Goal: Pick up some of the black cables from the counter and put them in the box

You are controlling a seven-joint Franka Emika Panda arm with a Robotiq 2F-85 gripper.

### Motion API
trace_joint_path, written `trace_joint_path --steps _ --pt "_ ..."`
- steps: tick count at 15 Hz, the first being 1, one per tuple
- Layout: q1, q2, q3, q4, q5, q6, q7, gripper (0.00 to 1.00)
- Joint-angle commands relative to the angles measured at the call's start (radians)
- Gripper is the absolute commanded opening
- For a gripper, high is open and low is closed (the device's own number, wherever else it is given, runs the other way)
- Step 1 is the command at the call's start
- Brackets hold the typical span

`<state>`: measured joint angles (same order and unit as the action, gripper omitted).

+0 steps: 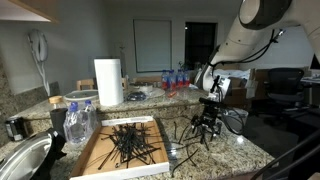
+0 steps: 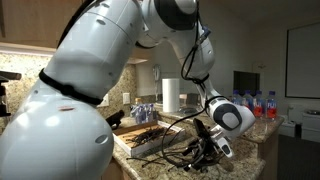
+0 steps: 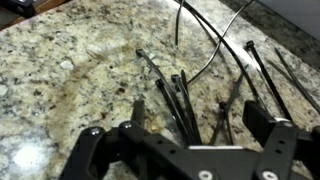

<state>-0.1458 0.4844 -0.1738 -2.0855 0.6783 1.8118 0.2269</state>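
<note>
Pale wall (image 1: 95, 30) with a whiteboard (image 1: 152, 45); perhaps office chairs (image 1: 285, 82) beyond.

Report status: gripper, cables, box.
Gripper open, low over loose black cables on counter, nothing held. Box alongside holds a pile of cables. Thin curved wire crosses the loose ones, could snag.

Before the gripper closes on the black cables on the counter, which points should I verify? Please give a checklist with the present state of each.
1. Gripper open: ok, the jaws stand wide apart.
2. Thin black cables between the fingers: ok, several run through the gap in the wrist view.
3. Cables lying free on the speckled beige granite counter: ok, nothing is held.
4. Fingertips low enough to grip: cannot tell.
5. Shallow tan cardboard box open and near: ok, it stands beside the gripper in an exterior view.
</note>
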Motion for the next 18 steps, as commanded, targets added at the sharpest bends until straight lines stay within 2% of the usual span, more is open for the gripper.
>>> trace_joint_path --steps 1,7,8,9,10,12,18 --pt "-0.002 -0.034 0.003 -0.041 0.052 0.088 0.043 1.00" --pt "-0.005 -0.010 0.004 -0.025 0.072 0.085 0.118 1.00" --pt "-0.004 -0.009 0.004 -0.024 0.073 0.086 0.125 0.96" --pt "-0.002 -0.009 0.003 -0.024 0.071 0.090 0.131 0.91" --pt "-0.001 -0.009 0.003 -0.022 0.069 0.091 0.139 0.72" --pt "0.001 -0.009 0.002 -0.021 0.066 0.089 0.154 0.64" --pt "0.007 -0.011 0.000 -0.014 0.059 0.093 0.184 0.23"
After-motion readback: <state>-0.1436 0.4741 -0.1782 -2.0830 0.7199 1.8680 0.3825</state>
